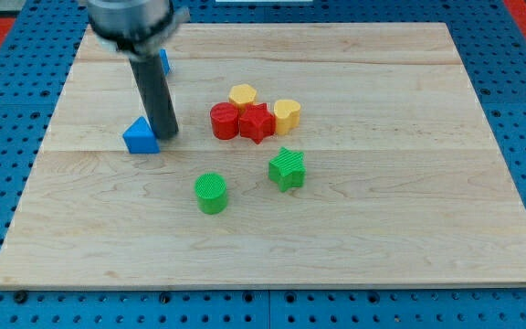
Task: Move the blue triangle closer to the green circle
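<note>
Blue pegboard surrounds a pale wooden board [382,228], which carries every block. Taking the green circle [212,194] as landmark: the arm's dark rod descends from the view's top, and my tip [165,136] rests on the board up and to the view's left of the circle, touching or just beside the right flank of the blue triangle [141,137]. No claw exists on this rig, so no spread or pinch can be reported. The triangle therefore lies to the view's left of the tip, while the circle lies down and right; in my judgement the tip stands on the wrong side for a push toward the circle and must come round to the triangle's upper left. A second blue block [164,62] shows partly behind the rod. Right of the landmark sits a green star [287,168]; above it cluster a red cylinder [223,121], red star [256,122], yellow hexagon [242,95] and yellow heart-like block [287,113]. No containers present.
</note>
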Controlling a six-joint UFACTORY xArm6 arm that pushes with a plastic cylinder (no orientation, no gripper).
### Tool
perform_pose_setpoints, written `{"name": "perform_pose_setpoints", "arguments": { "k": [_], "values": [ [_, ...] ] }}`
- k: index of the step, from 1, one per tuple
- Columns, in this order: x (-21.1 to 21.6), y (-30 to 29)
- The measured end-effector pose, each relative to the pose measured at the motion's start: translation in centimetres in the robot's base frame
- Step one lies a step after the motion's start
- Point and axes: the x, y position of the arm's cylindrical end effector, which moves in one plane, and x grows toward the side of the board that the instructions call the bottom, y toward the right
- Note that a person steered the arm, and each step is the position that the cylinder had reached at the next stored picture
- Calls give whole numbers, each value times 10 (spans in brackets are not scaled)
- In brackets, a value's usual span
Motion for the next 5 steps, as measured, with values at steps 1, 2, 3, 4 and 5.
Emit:
{"name": "perform_pose_setpoints", "arguments": {
  "k": [1,2,3,4,5],
  "values": [
    [-8,-6],
    [-56,-32],
    [-69,-61],
    [-10,-11],
    [-14,-35]
  ]
}}
